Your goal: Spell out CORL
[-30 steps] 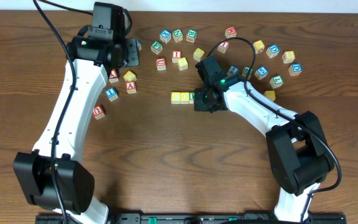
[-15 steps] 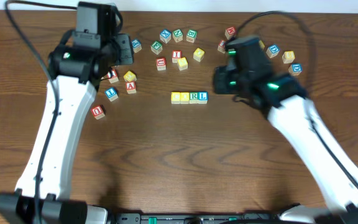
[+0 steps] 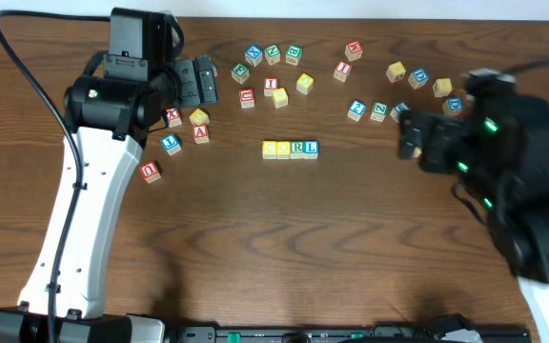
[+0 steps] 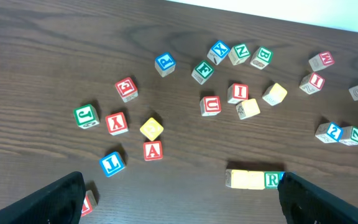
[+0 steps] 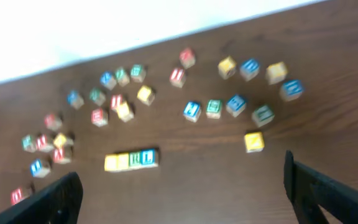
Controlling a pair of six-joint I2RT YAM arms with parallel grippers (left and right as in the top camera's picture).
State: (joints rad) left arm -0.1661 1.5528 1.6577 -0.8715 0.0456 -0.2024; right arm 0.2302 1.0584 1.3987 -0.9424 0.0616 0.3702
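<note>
Overhead: CORL row [image 3: 290, 150] runs left to right, letters upright; left gripper [image 4: 182, 186] and right gripper [image 5: 180, 177] spread wide. Both hold nothing.

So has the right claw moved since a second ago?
Yes. The right gripper pulled back rightward, off the end of the block row at the table's middle.

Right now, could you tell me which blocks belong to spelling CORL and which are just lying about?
Belong: the row of four cubes: two yellow-topped cubes, green R cube, blue L cube.
Lying about: red A cube, red U cube, the other scattered letter cubes.
</note>
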